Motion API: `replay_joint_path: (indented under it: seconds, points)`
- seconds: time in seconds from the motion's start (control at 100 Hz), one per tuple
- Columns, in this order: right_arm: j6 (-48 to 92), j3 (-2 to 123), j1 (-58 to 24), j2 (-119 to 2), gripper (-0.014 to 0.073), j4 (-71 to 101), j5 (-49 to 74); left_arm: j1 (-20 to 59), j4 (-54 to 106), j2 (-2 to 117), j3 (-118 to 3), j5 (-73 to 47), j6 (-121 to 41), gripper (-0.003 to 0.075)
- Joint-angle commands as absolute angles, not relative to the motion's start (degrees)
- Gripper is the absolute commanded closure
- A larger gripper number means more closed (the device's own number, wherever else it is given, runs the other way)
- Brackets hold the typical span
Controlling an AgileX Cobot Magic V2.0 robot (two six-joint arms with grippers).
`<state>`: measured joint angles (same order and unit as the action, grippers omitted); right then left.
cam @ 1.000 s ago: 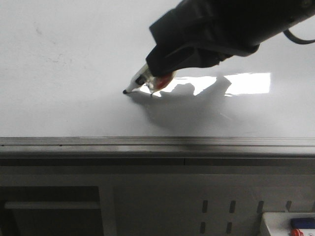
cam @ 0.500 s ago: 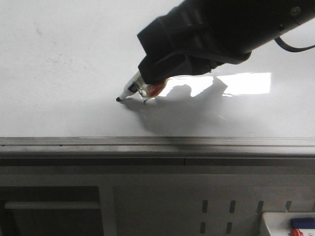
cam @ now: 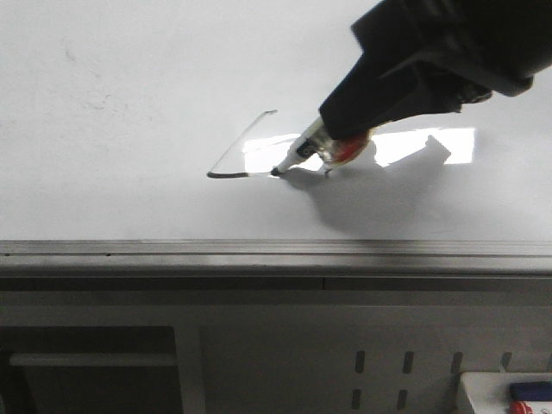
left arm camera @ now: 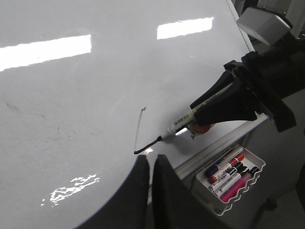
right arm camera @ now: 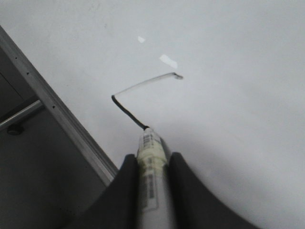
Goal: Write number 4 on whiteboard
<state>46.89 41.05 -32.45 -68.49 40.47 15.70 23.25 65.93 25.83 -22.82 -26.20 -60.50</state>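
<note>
The whiteboard (cam: 103, 86) fills the scene, glossy and white. On it stand the number 4's first lines (cam: 237, 147): a thin slanted stroke and a short dark horizontal bar from its lower end. My right gripper (cam: 335, 142) is shut on a white marker (cam: 304, 151), whose black tip touches the board at the bar's right end. In the right wrist view the marker (right arm camera: 151, 181) sits squeezed between both fingers (right arm camera: 127, 176), with the drawn lines (right arm camera: 143, 83) just beyond it. My left gripper (left arm camera: 151, 160) hovers back from the board, shut and empty, well away from the lines (left arm camera: 139, 131).
A grey metal rail (cam: 259, 250) runs along the board's near edge. Below it on the right hangs a white tray (left arm camera: 256, 168) holding several spare markers. Bright light glare (cam: 431, 145) lies on the board behind the right gripper.
The right gripper has carried the marker to the right from the slanted stroke's lower end, leaving a short horizontal bar. The arm no longer hides the slanted stroke.
</note>
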Motion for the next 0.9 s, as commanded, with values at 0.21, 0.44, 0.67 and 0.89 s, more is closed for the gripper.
replay_joint_path:
  seconds: [0.21, 0.44, 0.67, 0.89]
  points:
    - [47.3, 41.3, -27.2, -65.6, 0.0654, 39.3, 10.8, 23.2, 68.4, 26.0, -24.3, -24.9, -60.1, 0.0741]
    - [47.3, 41.3, -27.2, -65.9, 0.0654, 39.3, 10.6, 23.2, 68.4, 26.0, -24.3, -24.9, -60.5, 0.0741]
    - [47.3, 41.8, -27.8, -62.8, 0.0654, 40.9, 16.1, 23.2, 68.4, 26.0, -24.3, -24.8, -60.5, 0.0741]
    - [47.3, 45.7, -32.6, -57.2, 0.0654, 41.1, 18.9, 23.2, 68.4, 26.0, -24.3, -24.8, -60.5, 0.0741]
